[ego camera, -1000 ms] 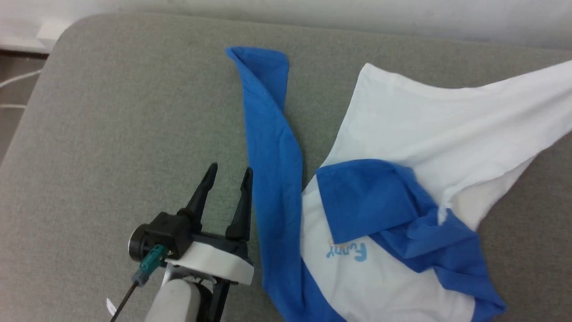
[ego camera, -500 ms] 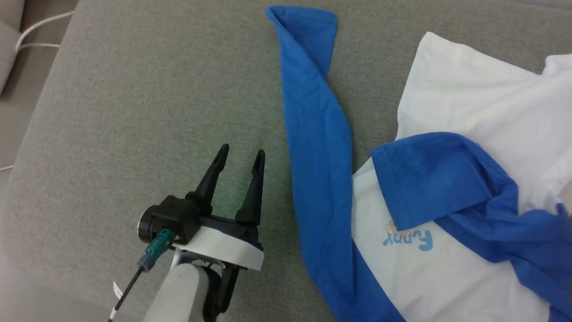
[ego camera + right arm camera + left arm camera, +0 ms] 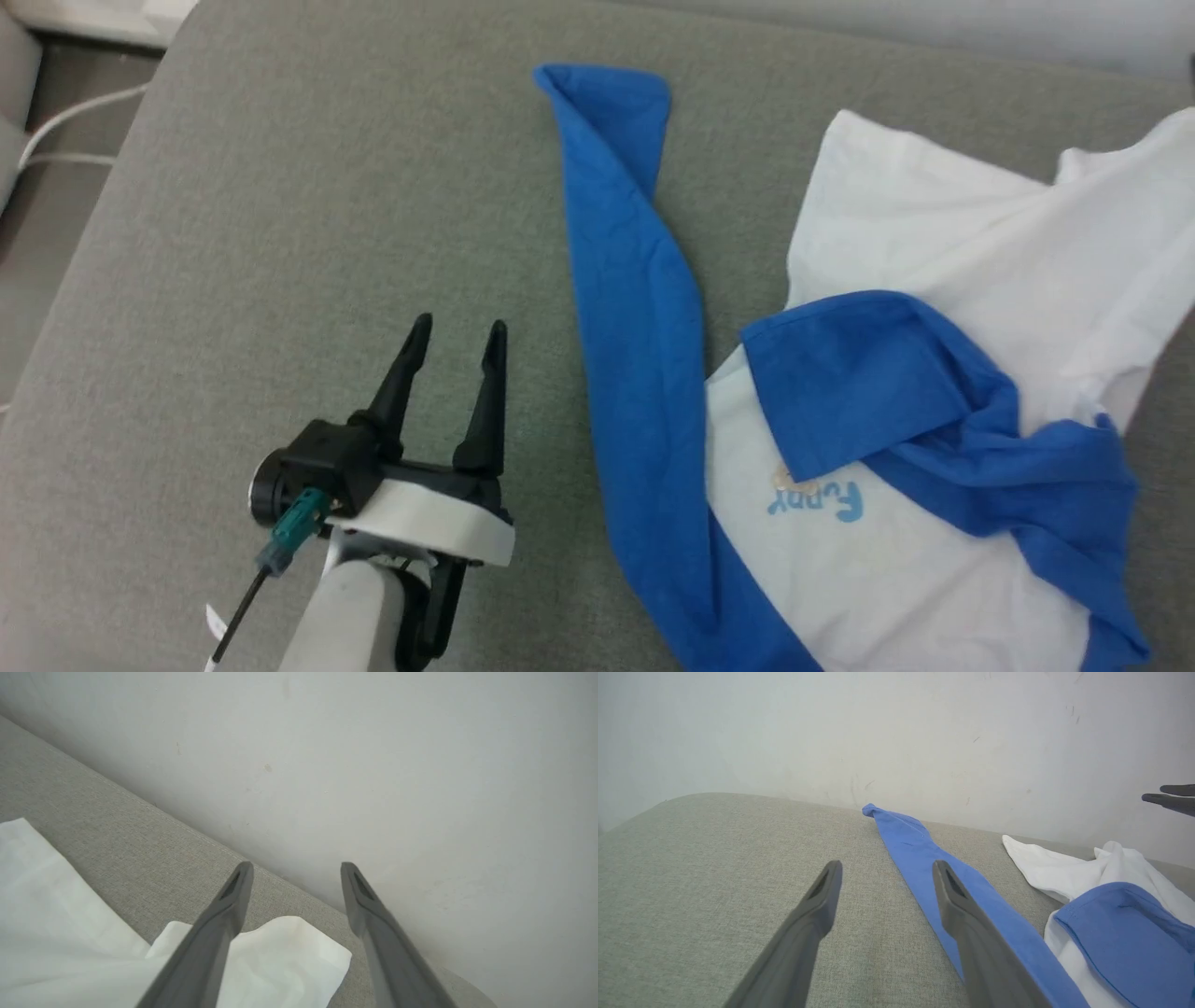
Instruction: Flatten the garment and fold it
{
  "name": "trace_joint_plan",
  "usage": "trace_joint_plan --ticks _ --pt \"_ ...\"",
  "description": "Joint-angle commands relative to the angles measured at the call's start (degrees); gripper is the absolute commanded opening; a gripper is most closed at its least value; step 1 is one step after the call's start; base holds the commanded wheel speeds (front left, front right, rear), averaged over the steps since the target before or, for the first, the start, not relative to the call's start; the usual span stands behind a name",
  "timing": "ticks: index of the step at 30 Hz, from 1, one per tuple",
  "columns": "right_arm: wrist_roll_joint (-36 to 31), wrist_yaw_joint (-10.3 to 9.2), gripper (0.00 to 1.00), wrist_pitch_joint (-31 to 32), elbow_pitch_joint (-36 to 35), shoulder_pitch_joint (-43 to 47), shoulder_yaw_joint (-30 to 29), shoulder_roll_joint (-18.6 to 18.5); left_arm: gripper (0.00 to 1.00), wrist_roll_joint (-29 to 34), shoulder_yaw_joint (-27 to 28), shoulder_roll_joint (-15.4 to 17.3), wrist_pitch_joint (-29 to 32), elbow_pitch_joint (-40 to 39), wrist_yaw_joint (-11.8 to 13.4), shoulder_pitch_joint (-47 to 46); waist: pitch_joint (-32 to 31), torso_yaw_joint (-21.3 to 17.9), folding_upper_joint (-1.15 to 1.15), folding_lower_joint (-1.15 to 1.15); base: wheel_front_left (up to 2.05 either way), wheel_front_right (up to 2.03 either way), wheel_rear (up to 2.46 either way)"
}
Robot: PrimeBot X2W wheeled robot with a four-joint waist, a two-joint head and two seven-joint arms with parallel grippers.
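Left of the shirt [image 3: 934, 224], rumpled on the grey cushion [image 3: 280, 187], our left gripper [image 3: 459, 325] hovers spread and empty; we should pinch the long blue sleeve [image 3: 635, 308] beside it and draw it outward. Above the shirt's far white corner [image 3: 289, 947], our right gripper [image 3: 296, 865] gapes empty too, ready to pull opposite.

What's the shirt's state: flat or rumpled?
Rumpled. The garment lies on the grey cushion with one blue sleeve flopped over its chest and white fabric bunched at right.
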Motion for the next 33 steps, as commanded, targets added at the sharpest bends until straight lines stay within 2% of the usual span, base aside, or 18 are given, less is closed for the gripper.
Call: trace_joint_plan --ticks 1,9,17,21,26,33 --pt "1.7 -0.13 1.0 -1.5 -0.2 1.6 -0.5 1.0 1.0 0.5 0.7 -0.1 -0.3 0.2 -0.4 1.2 -6.0 -5.2 0.0 0.0 0.0 0.0 0.0" --pt "10.5 -0.13 1.0 -7.6 -6.8 11.5 -3.3 3.6 1.0 1.2 3.9 -0.1 -0.3 -0.2 -0.9 5.2 -11.8 -9.2 0.0 0.0 0.0 0.0 0.0" --pt "15.4 -0.13 1.0 -7.2 -20.7 29.4 -10.0 6.5 1.0 1.5 6.1 -0.1 -0.3 -0.8 -1.0 8.8 -15.4 -11.7 0.0 0.0 0.0 0.0 0.0" --pt "15.3 -0.13 1.0 -2.2 -29.3 40.2 -14.5 9.7 1.0 1.6 6.9 -0.1 -0.3 -1.1 -1.1 10.1 -16.1 -12.5 0.0 0.0 0.0 0.0 0.0" --pt "13.5 -0.13 1.0 9.1 -39.9 52.7 -19.4 14.6 1.0 1.7 6.9 -0.1 -0.3 -0.9 -1.4 10.8 -15.8 -12.9 0.0 0.0 0.0 0.0 0.0" --pt "11.3 -0.13 1.0 23.1 -50.5 60.6 -21.3 18.7 1.0 1.9 6.3 -0.1 -0.3 -0.4 -1.8 10.0 -14.1 -12.6 0.0 0.0 0.0 0.0 0.0"
